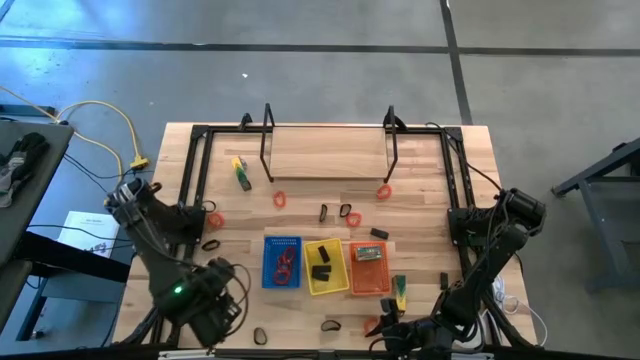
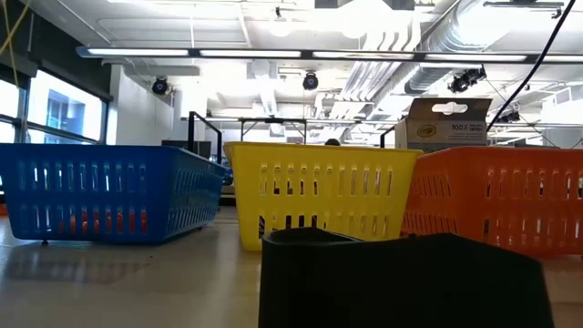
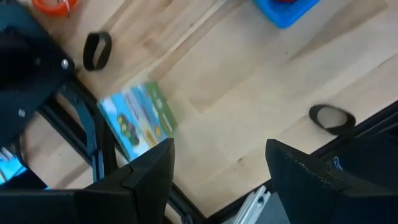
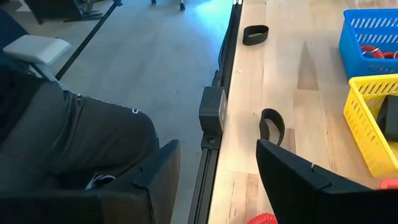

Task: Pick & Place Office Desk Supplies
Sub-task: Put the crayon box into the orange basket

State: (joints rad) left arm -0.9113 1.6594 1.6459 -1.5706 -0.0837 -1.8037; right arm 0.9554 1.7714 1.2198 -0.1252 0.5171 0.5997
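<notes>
Even overhead light is cast from ceiling strip fixtures [image 2: 273, 52], seen bright in the low view above the yellow tray [image 2: 319, 191]. Pale glare is thrown on the grey floor [image 1: 330, 60] beyond the table [image 1: 420, 200]. A green packet [image 3: 138, 118] is smeared by motion blur; a dark foreground shape [image 2: 401, 278] before the yellow tray is left unfocused.

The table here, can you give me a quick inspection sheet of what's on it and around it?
Surface: wooden table, black frame along its edges.
Job's things: red loops in blue tray; black pieces in yellow tray; black loops and red loops loose.
Clutter: small green box.
Grippers: left gripper and right gripper open, empty, at the near edge.
Cables: yellow cable on floor.
Surroundings: seated person's leg.
</notes>
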